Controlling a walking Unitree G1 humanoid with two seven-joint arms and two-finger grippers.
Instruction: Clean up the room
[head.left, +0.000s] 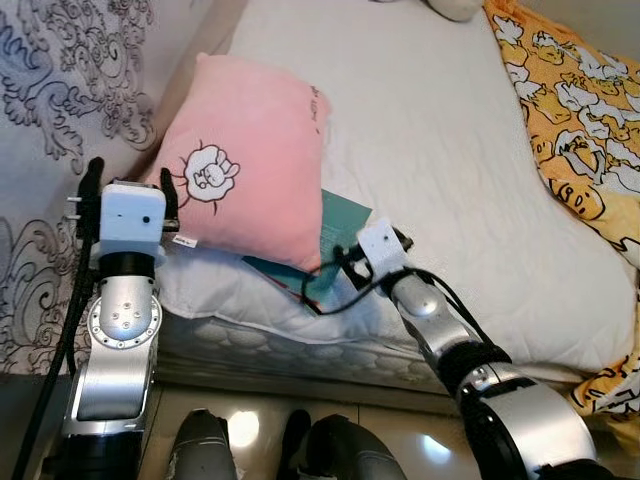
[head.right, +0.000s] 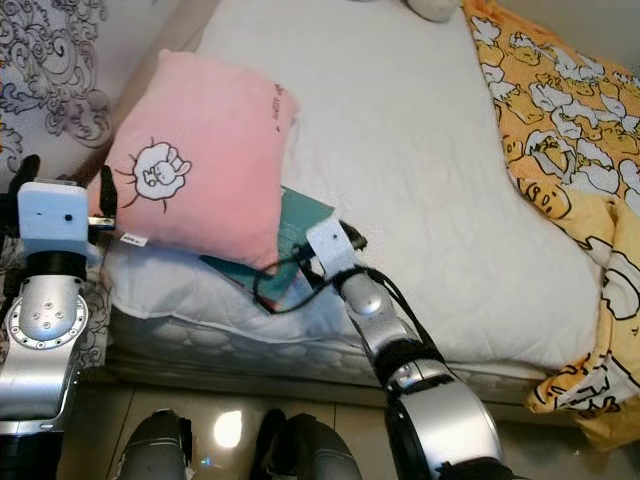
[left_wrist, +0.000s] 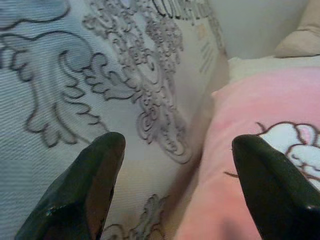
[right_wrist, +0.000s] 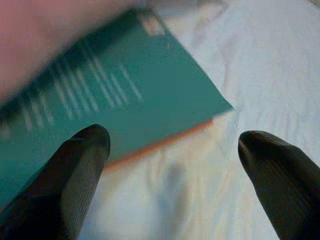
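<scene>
A pink pillow (head.left: 250, 165) with a white cartoon patch lies on the near left corner of the white bed (head.left: 430, 130). A teal book (head.left: 340, 225) with an orange edge pokes out from under it, flat on the sheet. My right gripper (right_wrist: 172, 150) is open just above the book's corner (right_wrist: 150, 90), touching nothing. My left gripper (left_wrist: 175, 170) is open too, raised at the pillow's left side, between the pillow (left_wrist: 270, 150) and the patterned grey wall (left_wrist: 100, 75).
A yellow quilt (head.left: 580, 130) with a duck print covers the bed's right side and hangs over its front corner. The patterned wall (head.left: 60, 110) runs close along the left. My two dark feet (head.left: 270, 450) stand on glossy tile at the mattress edge.
</scene>
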